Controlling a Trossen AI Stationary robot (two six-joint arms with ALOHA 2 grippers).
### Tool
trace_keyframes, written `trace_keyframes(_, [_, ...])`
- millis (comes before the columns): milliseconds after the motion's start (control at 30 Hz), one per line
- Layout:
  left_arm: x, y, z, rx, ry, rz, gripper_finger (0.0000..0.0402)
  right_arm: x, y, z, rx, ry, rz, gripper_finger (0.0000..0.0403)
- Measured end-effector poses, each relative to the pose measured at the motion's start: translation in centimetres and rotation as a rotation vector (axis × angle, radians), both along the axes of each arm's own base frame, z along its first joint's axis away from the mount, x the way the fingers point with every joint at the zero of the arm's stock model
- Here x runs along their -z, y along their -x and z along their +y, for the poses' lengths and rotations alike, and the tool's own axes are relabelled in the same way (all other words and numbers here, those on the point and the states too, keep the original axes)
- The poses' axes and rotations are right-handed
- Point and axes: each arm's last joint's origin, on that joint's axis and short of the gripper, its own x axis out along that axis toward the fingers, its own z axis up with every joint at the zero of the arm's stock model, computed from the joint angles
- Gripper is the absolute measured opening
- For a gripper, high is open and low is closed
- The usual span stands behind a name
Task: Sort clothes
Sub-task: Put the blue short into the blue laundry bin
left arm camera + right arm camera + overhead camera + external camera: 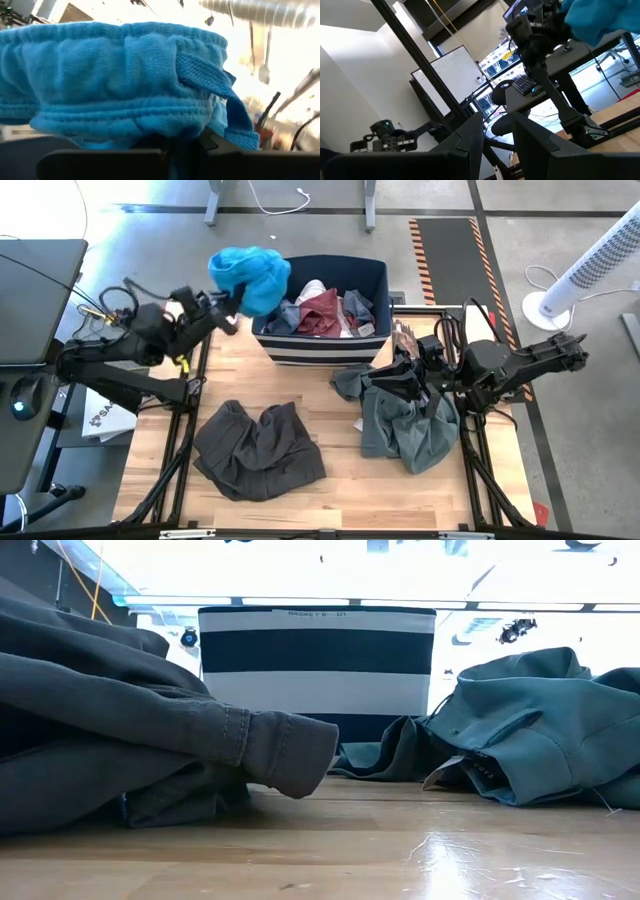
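Bright blue piece [250, 277] hangs clamped in left gripper [222, 305], raised beside navy bin [322, 345] for sorting; right gripper [495, 131] part-open, empty.

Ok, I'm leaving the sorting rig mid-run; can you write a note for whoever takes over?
Left gripper: shut on the bright blue piece, held up at the navy bin's left rim.
Right gripper: over the grey-green shirt at the table's right; grip unclear.
Done: dark grey-brown trousers lie front left on their own.
Left: maroon piece and other pieces are in the bin; blue piece not yet placed.
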Motion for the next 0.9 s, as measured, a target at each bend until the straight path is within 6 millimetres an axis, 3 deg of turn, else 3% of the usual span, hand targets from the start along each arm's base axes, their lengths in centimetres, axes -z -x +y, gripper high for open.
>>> trace_keyframes(133, [-0.9,-1.5,1.7,0.016,-0.023,0.161,0.0016,0.0,0.0,0.0,0.000,0.000,0.000,0.0099])
trace_keyframes(300, [-0.3,-3.1,4.6,0.023,0.001,0.334,0.0016,0.1,0.1,0.3,-0.013,-0.002,0.006,0.0099])
trace_keyframes(900, [8.3,-8.6,14.2,0.045,0.269,0.679,0.0016,0.1,0.3,1.0,-0.044,-0.005,0.009,0.0099])
